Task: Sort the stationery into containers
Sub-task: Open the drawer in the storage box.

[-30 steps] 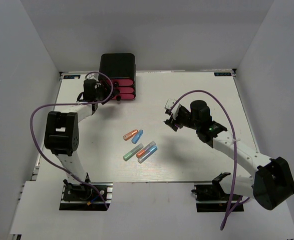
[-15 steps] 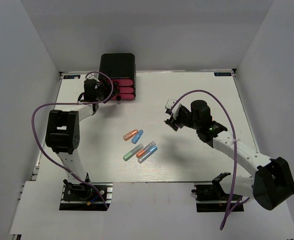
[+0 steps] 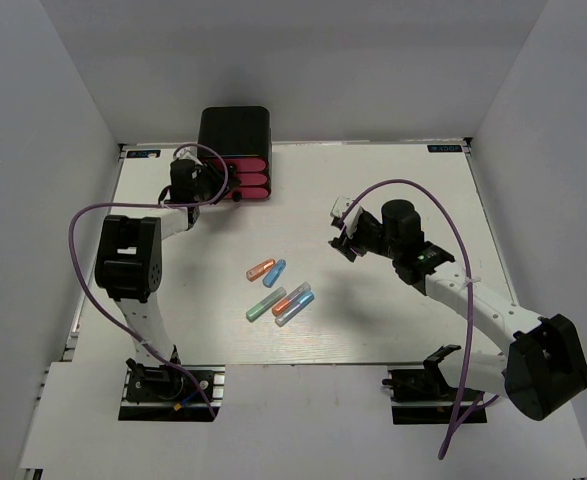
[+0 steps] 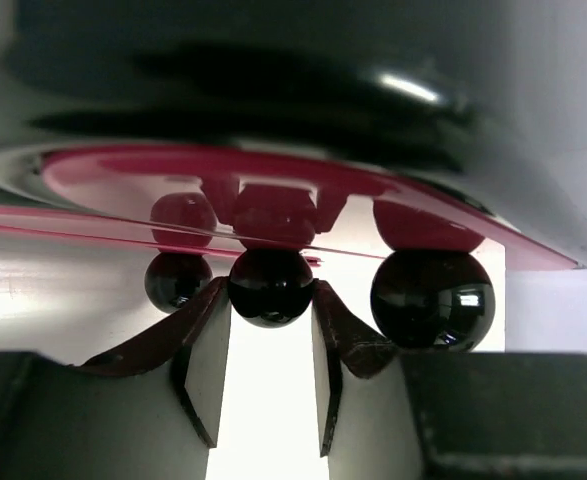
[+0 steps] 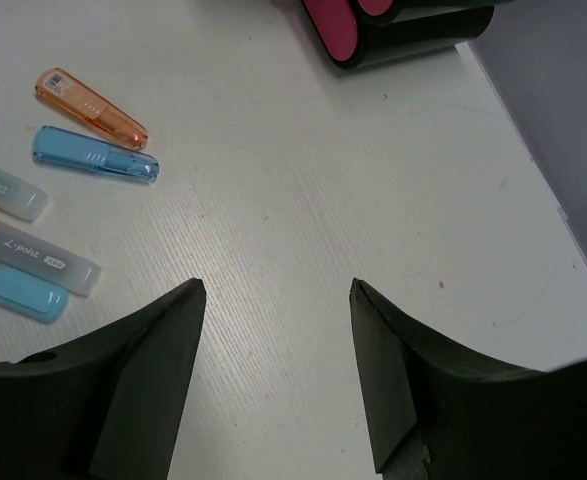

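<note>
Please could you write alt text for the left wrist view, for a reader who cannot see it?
The left claw grips the middle black knob, one finger on each side; two more knobs flank it. Behind them are pink-red drawer fronts set in a glossy black box.

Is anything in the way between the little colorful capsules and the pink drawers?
The bare table between the capsules and the black box shows nothing. The pink drawers themselves look shut, though; the left end effector sits around the middle knob.
</note>
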Tool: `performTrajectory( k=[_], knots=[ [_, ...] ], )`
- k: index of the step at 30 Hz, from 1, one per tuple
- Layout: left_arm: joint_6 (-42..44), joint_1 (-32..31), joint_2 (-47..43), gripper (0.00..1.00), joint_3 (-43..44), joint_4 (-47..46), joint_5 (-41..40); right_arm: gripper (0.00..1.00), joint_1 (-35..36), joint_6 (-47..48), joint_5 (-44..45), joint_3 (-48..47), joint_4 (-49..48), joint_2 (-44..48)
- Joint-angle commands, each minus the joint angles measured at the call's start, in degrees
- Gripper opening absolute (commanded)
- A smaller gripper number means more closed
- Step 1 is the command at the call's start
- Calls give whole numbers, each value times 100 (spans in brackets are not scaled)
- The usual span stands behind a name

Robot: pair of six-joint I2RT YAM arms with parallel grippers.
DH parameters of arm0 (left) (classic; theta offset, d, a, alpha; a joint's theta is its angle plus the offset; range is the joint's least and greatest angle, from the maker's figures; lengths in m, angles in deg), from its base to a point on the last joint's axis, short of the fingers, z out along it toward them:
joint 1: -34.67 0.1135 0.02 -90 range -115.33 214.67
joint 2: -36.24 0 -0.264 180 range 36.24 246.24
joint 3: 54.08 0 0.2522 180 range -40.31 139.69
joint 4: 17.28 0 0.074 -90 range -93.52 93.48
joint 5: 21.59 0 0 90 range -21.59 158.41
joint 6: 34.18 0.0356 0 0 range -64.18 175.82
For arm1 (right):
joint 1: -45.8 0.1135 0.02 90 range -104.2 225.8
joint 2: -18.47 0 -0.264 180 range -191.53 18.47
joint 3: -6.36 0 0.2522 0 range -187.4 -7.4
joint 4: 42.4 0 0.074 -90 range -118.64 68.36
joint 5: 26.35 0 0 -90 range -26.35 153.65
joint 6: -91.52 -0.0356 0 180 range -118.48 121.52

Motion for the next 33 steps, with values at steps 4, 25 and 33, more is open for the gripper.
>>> performTrajectory(
  k=[4,25,33],
  knots=[
    [-5,18,-46,32,52,-62,-20,66,-17,-26,-145,68,-140,169],
    [408,18,-1495,76,-1601,34,155,75,35,2363,-2631,-72,1071,-348],
    [645,18,-2654,77,-2374,325,155,54,333,4491,-3142,-1510,2416,-2016]
  ],
)
